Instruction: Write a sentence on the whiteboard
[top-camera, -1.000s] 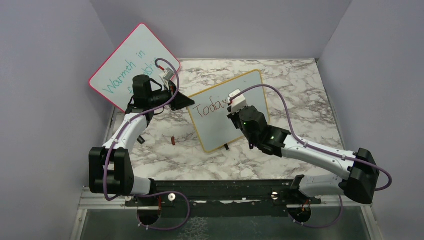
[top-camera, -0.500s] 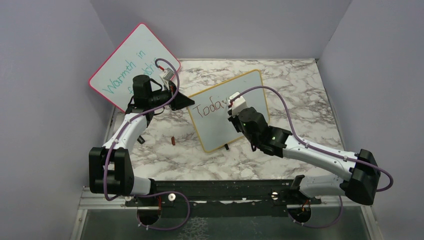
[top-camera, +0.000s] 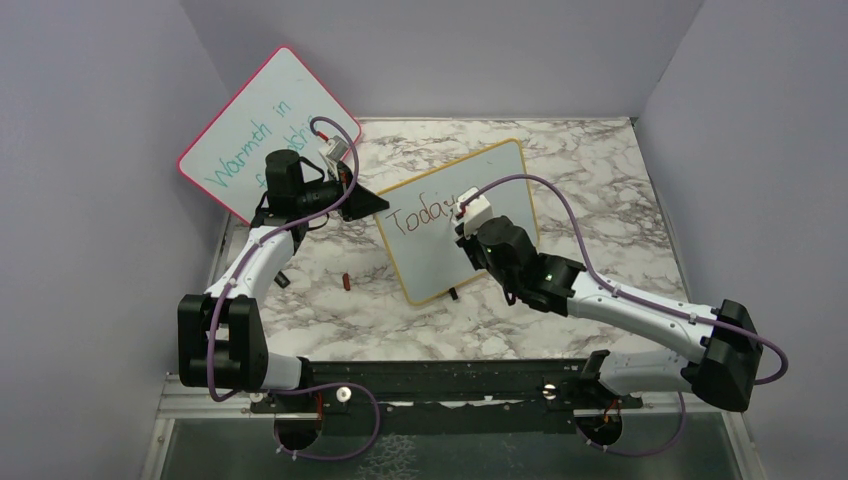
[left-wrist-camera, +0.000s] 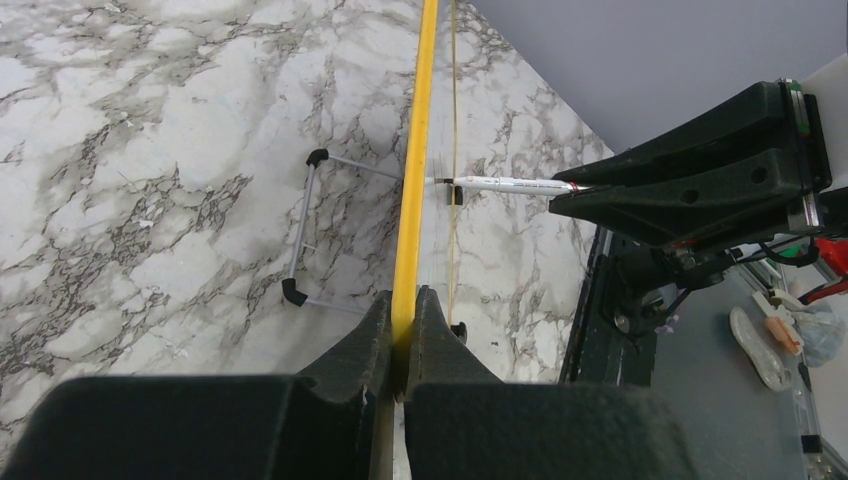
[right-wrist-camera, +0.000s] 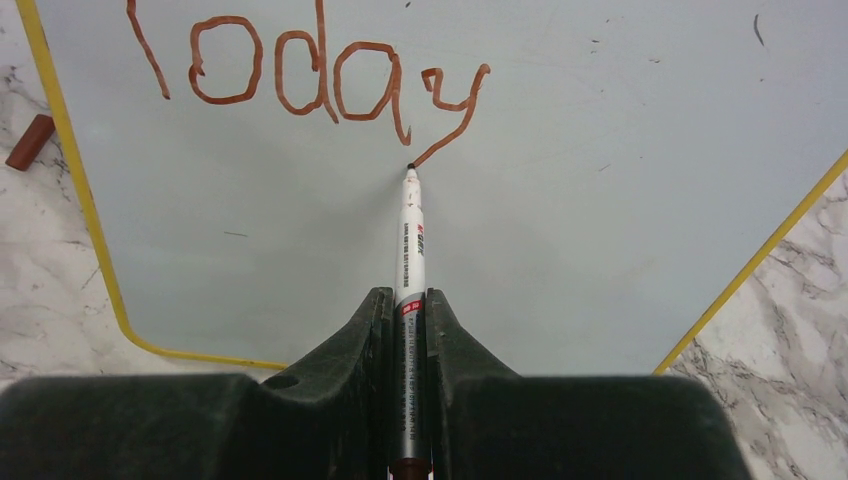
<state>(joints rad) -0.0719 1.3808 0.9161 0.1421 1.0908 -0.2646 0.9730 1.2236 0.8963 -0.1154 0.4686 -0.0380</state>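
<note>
Propped at middle of table (top-camera: 600, 200), whiteboard (top-camera: 430, 265) bears "Today" of sentence (right-wrist-camera: 300, 80). Left gripper (left-wrist-camera: 402, 300) pinched shut on whiteboard's yellow frame edge; right gripper (right-wrist-camera: 407, 300) clamped on marker (right-wrist-camera: 410, 240), tip at y's tail. Board likely light, stiff, tippy: grip frame, not slick face.

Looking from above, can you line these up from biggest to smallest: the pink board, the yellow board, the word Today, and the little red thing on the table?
1. Pink board and yellow whiteboard: they look about alike and both are tilted, so no ranking.
2. Word Today.
3. Little red thing.
</note>
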